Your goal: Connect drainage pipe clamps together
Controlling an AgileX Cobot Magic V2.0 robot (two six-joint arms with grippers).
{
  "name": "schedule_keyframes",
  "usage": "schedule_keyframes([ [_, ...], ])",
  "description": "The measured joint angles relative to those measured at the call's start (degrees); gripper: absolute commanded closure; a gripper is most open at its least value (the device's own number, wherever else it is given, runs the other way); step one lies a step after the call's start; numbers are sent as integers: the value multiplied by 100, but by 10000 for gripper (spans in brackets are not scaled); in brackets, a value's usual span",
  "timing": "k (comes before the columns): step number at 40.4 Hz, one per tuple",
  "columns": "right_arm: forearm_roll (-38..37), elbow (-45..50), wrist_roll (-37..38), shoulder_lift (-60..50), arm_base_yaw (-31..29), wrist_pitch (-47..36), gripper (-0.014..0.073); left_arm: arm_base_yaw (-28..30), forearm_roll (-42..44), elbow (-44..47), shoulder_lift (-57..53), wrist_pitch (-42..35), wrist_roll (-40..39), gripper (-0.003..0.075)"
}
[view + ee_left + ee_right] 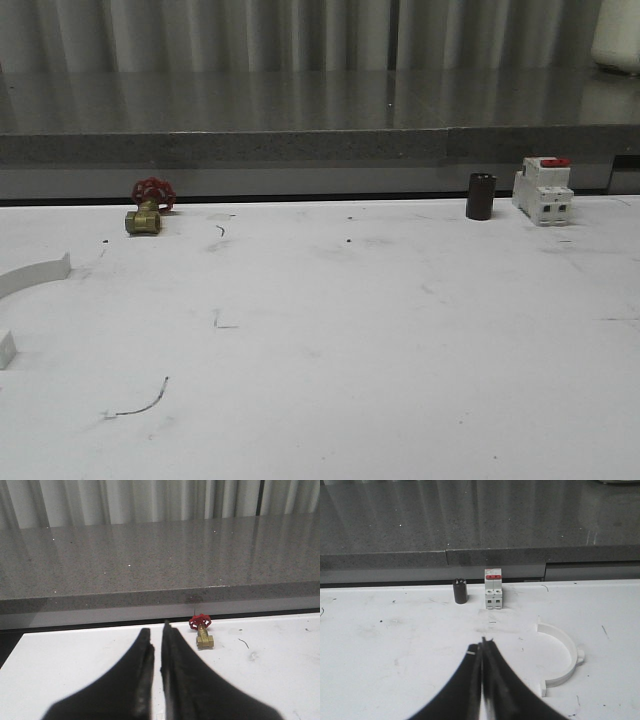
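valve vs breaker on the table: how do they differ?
The valve is brass with a red round handwheel and lies on its side at the table's far left. The breaker is a white boxy block with a red top, standing upright at the far right. Both sit by the table's back edge.

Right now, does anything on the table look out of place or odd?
Nothing is damaged or spilled. The two clamp halves lie apart: one at the table's left edge, the other near the right gripper. The table carries scuffs and pen marks.
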Motion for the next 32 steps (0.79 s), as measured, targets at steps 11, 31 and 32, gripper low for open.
schedule_keyframes([
  [11, -33, 0, 0, 0, 0, 0, -54, 0, -31, 0, 0, 8, 0, 23],
  [31, -69, 0, 0, 0, 0, 0, -51, 0, -179, -68, 182, 107, 0, 131],
  [32, -69, 0, 0, 0, 0, 0, -51, 0, -205, -109, 282, 162, 0, 139],
])
